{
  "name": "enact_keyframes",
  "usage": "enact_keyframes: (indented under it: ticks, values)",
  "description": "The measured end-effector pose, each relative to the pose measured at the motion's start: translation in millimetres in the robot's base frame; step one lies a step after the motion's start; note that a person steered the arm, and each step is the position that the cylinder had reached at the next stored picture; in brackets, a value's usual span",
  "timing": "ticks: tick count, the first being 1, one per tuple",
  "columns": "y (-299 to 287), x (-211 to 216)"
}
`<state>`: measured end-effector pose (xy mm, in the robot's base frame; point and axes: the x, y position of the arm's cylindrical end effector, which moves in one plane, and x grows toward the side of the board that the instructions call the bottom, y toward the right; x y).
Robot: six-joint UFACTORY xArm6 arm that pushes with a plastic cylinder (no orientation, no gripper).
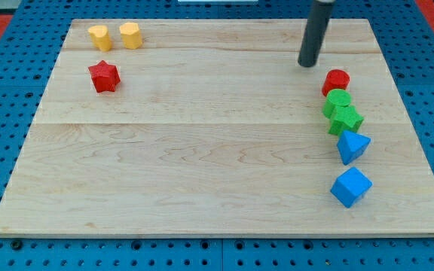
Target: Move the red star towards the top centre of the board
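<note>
The red star [104,76] lies near the view's upper left on the wooden board [202,150]. My tip [307,65] stands at the view's upper right, far to the right of the red star and just up-left of the red cylinder [337,80]. It touches no block.
A yellow heart [99,36] and a yellow hexagon block [130,35] sit above the red star. Down the right side lie a green cylinder [337,101], a green star [346,119], a blue triangle block [352,146] and a blue cube [350,187].
</note>
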<state>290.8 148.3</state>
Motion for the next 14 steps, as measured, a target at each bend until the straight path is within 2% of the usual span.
enact_keyframes:
  ticks: [1,2,3,4,5,6,7,8,10,11,13,14]
  values:
    - [-46.8,-10.7]
    - [-132.0,27.8]
    - [-192.3,108.0]
    - [-288.2,137.1]
    - [-362.8,107.2]
    - [-362.3,54.6]
    - [-359.5,33.7]
    - [-344.8,30.3]
    - [-292.5,58.5]
    - [-223.1,53.2]
    - [-203.2,-13.4]
    - [-203.2,-31.2]
